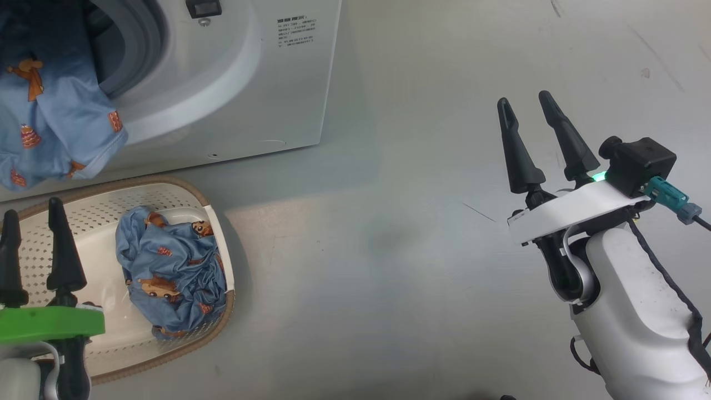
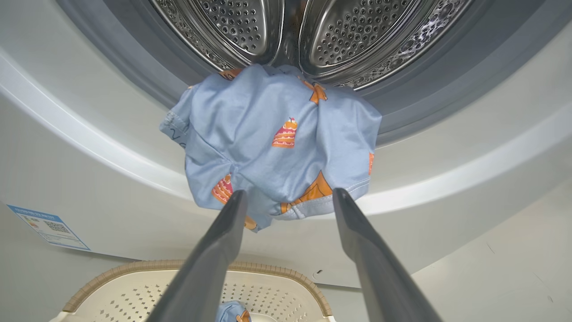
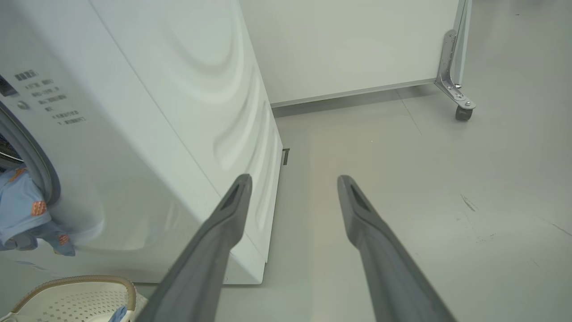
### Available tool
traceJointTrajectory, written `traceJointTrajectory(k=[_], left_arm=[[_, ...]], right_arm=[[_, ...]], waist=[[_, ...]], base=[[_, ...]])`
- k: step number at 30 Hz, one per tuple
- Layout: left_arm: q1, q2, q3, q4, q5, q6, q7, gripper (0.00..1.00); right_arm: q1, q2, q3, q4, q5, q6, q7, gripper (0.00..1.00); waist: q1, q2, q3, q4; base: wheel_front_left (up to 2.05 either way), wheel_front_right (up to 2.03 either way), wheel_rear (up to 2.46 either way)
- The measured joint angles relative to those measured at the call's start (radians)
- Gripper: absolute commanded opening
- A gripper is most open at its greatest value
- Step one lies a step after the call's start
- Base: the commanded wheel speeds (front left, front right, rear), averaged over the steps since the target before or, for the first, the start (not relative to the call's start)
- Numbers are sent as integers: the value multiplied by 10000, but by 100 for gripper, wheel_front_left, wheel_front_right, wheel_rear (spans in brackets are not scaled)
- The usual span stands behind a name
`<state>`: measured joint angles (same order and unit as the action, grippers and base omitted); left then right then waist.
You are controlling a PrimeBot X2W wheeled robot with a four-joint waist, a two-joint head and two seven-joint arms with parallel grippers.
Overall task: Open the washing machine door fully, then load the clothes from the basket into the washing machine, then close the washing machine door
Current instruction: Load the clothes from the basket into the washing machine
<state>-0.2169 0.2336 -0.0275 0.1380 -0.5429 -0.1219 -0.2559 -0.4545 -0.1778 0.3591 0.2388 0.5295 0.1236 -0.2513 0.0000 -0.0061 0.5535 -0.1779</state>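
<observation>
A hanging garment [image 2: 272, 143] spills from the drum [image 2: 223, 27] of the washing machine [image 1: 233, 83], over its lower lip. Just before the washing machine, below that garment, the basket [image 1: 111, 205] stands on the floor [image 1: 389, 250], a bunched garment [image 1: 172, 272] inside. The left pincer [image 1: 32, 208] is over the basket; the right pincer [image 1: 524, 100] is well to the machine's right.

soft blue cloth garment [image 2: 277, 147], shiny perforated steel drum [image 2: 232, 27], perforated cream plastic basket [image 1: 111, 211], smooth matt floor [image 1: 389, 250]

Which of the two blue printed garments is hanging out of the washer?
The garment draped over the washing machine opening, its hem dangling down the front. The other garment lies crumpled in the basket.
</observation>
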Motion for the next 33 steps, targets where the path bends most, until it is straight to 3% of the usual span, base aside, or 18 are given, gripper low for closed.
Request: traceJointTrajectory(k=[9, 19, 33], left_arm=[[147, 73, -96, 138, 0, 0, 0, 100], [44, 541, -424, 936, -205, 0, 416, 100], [-1828, 934, -853, 2378, -522, 0, 1743, 100]], right_arm=[[-1, -8, 105, 6, 0, 0, 0, 100], [-2, 35, 228, 35, 2, 0, 0, 100], [-6, 96, 255, 50, 79, 0, 0, 100]], waist=[[0, 0, -11, -48], [0, 0, -29, -183], [0, 0, 66, -418]], base=[[0, 0, 0], [0, 0, 0], [0, 0, 0]])
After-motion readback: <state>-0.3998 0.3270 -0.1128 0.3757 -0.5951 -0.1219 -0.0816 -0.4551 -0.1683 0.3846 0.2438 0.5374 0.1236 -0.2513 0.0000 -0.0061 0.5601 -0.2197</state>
